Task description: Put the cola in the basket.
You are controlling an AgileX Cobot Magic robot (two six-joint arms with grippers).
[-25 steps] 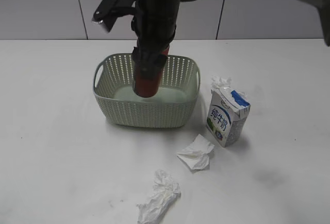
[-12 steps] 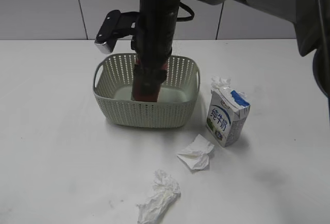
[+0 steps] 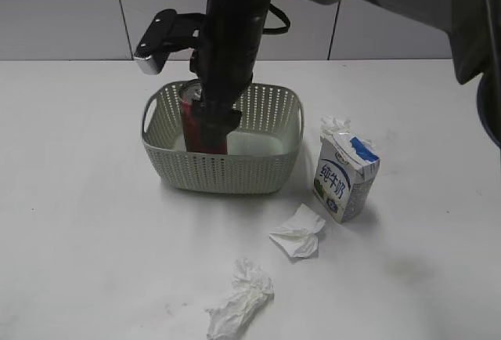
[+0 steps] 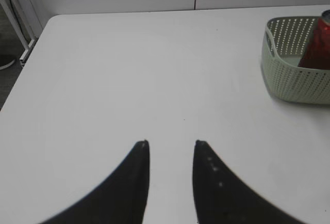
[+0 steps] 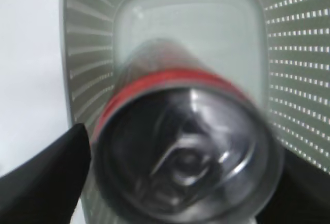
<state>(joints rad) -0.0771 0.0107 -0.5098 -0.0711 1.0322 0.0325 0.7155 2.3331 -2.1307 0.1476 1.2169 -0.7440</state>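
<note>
The cola [image 3: 196,124], a slim red can with a silver top, stands in the left part of the pale green basket [image 3: 227,171], leaning slightly left. My right gripper [image 3: 218,117] reaches down into the basket, its fingers on either side of the can's upper part. In the right wrist view the can top [image 5: 185,146] fills the space between the jaws [image 5: 183,175]; a thin gap shows at the left finger, above the basket wall [image 5: 294,53]. My left gripper [image 4: 171,144] is open and empty over bare table, far left of the basket [image 4: 294,79] and can [image 4: 317,43].
A white-and-blue milk carton [image 3: 344,177] stands right of the basket, with a crumpled tissue [image 3: 335,125] behind it. Two more crumpled tissues [image 3: 299,232] [image 3: 239,297] lie in front. The table's left edge [image 4: 31,53] shows in the left wrist view.
My right arm lowered the can to the basket floor and shifted left. The can's silver top now shows to the left of the gripper.
</note>
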